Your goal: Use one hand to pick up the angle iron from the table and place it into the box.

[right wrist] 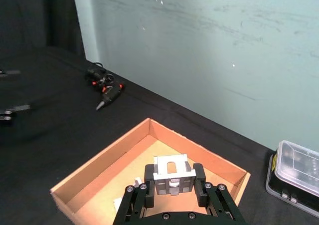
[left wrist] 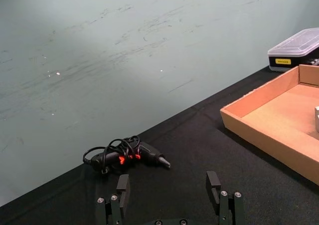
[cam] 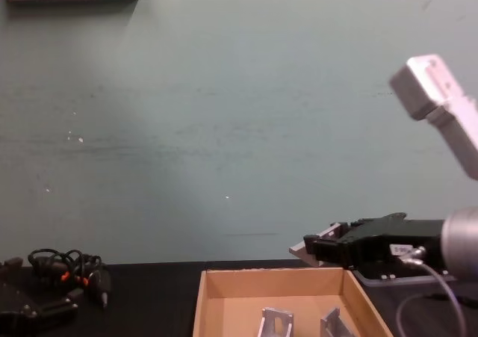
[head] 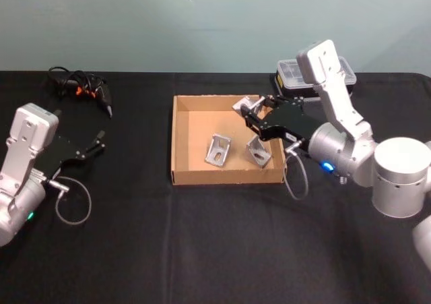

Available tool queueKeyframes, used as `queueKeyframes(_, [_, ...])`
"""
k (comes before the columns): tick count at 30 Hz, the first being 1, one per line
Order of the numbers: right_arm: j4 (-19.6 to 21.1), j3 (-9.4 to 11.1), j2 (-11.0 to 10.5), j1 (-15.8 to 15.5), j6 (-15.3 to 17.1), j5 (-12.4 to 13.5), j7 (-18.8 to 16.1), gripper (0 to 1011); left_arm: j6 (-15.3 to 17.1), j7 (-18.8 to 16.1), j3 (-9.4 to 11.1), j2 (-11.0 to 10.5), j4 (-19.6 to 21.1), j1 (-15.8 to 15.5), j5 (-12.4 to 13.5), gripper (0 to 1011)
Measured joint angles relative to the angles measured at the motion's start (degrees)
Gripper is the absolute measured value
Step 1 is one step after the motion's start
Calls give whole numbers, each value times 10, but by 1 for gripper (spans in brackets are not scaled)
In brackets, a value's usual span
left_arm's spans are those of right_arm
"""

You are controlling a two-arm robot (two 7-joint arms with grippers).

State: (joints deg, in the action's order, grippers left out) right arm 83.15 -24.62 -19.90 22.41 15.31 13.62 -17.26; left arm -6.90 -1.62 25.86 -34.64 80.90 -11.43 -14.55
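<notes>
Pale green wall stands behind the black worktop (head: 135,250). From the head view we see the box (head: 180,142) at centre, with two angle irons (head: 218,150) already lying on its floor. The right claw (head: 250,112) hangs over the box's 1 o'clock corner, clamped on a third angle iron (head: 244,104), carried high, we judge, to clear the low wall before release. The left claw (head: 100,142) sits parked at 9 o'clock, away from the box, so only one arm works. A clear-lidded case (head: 289,71) lies just beyond the box.

From the left wrist, that claw's fingers (left wrist: 123,187) stand wide with nothing between them; a cable tangle (left wrist: 122,155) lies ahead.

From the right wrist, the bracket sits square between the fingers (right wrist: 199,177), above the box floor, so a plain opening should drop it inside.

From the chest, the loaded claw hovers above the box's rim at 2 o'clock.
</notes>
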Motion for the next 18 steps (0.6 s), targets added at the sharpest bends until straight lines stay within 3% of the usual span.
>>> queueKeyframes(10, [-112,-12,50,67,6,-31,2,456,0,0,0,0,0,0,0,1000])
queueKeyframes(18, [-189,-22,75,107,0,-52,-9,456,0,0,0,0,0,0,0,1000])
